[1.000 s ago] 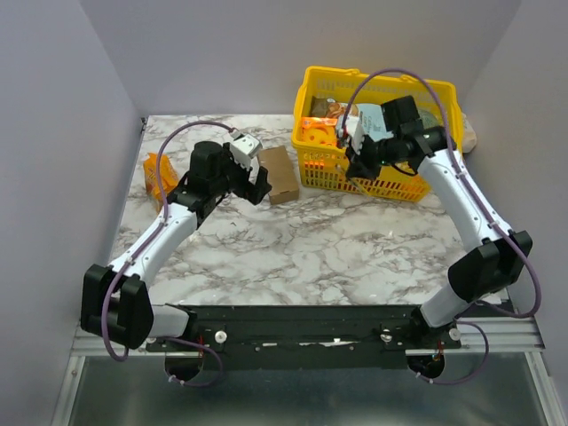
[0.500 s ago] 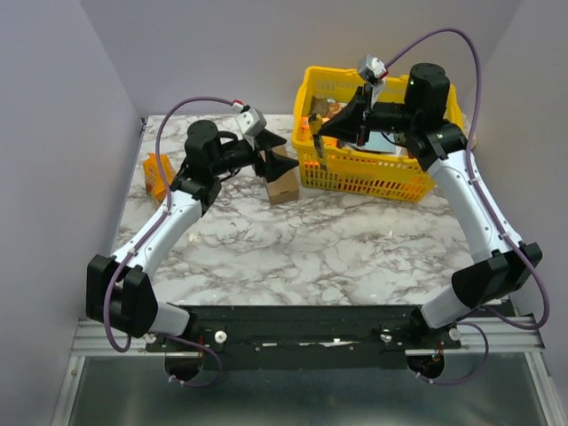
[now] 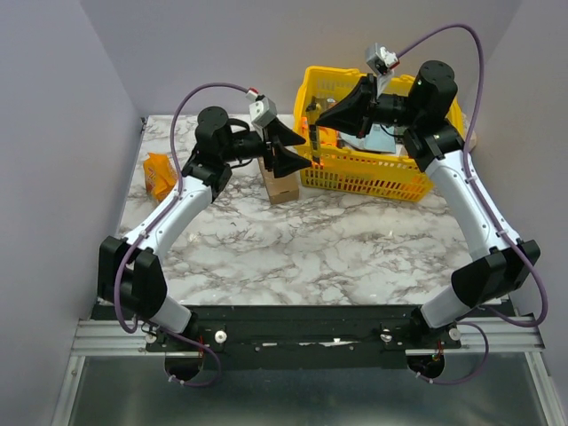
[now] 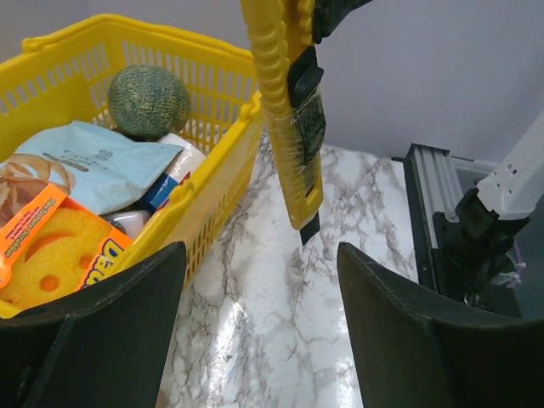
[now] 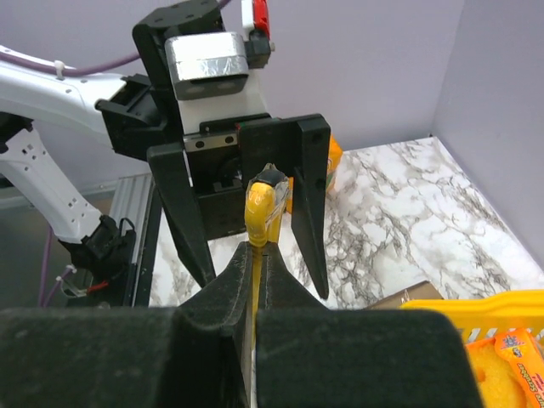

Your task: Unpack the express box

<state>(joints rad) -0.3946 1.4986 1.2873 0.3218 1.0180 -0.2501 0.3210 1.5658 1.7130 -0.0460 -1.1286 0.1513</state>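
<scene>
Marbled worktop (image 3: 337, 240): we see the brown cardboard express box (image 3: 282, 186) just beside a yellow mesh basket (image 3: 373, 182) holding sponge (image 4: 59, 255), pouch (image 4: 93, 161) and netted melon (image 4: 149, 100). Our left gripper (image 4: 259, 340) is spread; the right gripper (image 3: 319, 113) pinches a yellow knife (image 4: 285, 110).

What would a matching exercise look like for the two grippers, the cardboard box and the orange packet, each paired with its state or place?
1 left gripper
2 right gripper
3 express box
4 orange packet

A shut on the yellow knife
B near the table's left edge
C open, fingers either side of the knife
D beside the yellow basket

Pairs: 1-C, 2-A, 3-D, 4-B
</scene>
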